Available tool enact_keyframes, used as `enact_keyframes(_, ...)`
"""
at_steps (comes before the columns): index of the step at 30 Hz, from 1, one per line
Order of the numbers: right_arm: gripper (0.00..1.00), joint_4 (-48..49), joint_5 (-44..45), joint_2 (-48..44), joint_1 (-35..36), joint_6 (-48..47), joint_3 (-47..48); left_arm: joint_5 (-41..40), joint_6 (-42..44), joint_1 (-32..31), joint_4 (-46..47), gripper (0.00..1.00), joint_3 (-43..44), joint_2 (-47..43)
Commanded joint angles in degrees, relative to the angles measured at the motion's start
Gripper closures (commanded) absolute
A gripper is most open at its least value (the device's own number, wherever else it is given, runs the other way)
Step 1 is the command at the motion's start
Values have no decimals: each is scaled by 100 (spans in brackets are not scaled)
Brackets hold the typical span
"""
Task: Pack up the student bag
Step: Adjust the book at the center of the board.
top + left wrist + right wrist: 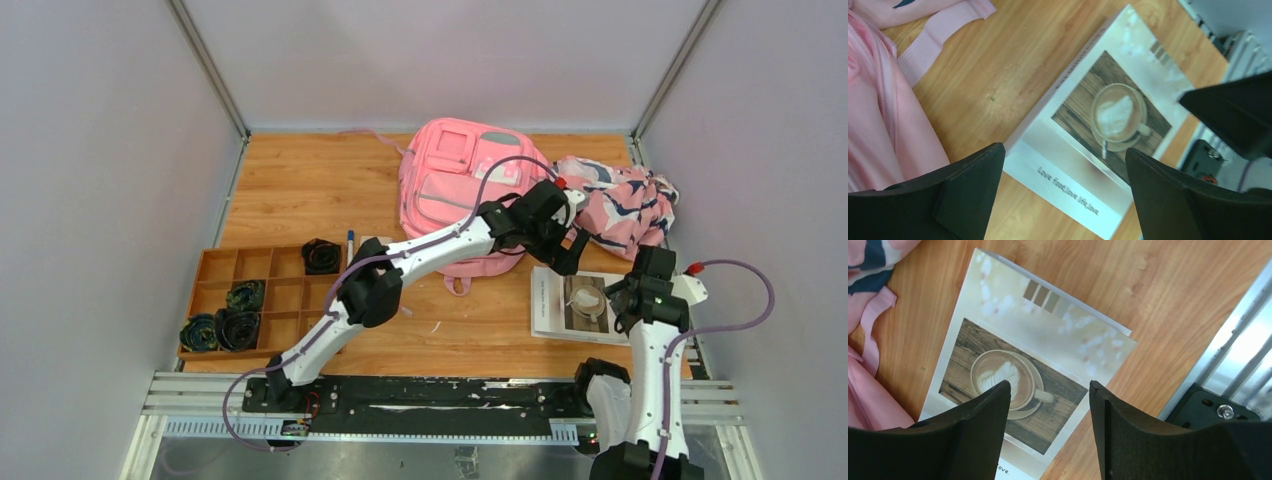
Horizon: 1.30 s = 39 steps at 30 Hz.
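Room: white walls on three sides, with a wooden table (300, 190) as the floor of the scene.
Tray (205, 262): an orange box with many small parts, at the left of the table.
Dark rolls: one (320, 256) sits in the tray's far right part. Three more (238, 327) sit in its near left parts.
Pen (351, 243): blue and white, just beside the tray's far right corner.
Student bag (450, 180): big and pink, lying flat at the back middle of the table with its front pockets facing up.
Left gripper (1065, 152): up in the air by the bag's near right corner. Its fingers are spread wide and hold nothing.
Book (1098, 120): lies flat on the wood, near the bag's right side. A cup of coffee is on its cover.
Cloth (620, 200): pink with dark blue and white marks, bunched up just right of the bag.
Right gripper (1050, 385): hangs over the book. Its fingers are apart with nothing in them.
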Motion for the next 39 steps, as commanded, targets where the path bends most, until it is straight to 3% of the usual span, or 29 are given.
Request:
enact_keyframes(1,37,-680,588,-177,-181,641,-50,-240,286,10,-114,1,584,383)
enact_keyframes(6,34,-868,451,-647,-188,874,-373,-17,465,14,143,1,691,664)
enact_keyframes(11,29,-360,-3,-954,-193,757,-954,305,238,-2,227,3,325,614)
enact_keyframes(18,25,342,-679,-504,-189,148,-1498,740,-83,-66,456,6,-325,411)
enact_keyframes(23,25,1182,-1208,-123,-188,-699,-1518,749,5,-114,-27,4,-343,365)
enact_keyframes(29,26,2174,-2111,477,-188,-1592,-1190,926,-268,-488,111,2,-1484,-425)
enact_keyframes(34,25,2315,-2424,948,-188,-1777,-994,944,-761,-782,871,1,-2497,-1178)
enact_keyframes(39,25,2342,-2912,751,-188,-1898,-1310,929,-554,-791,621,0,-2452,-1333)
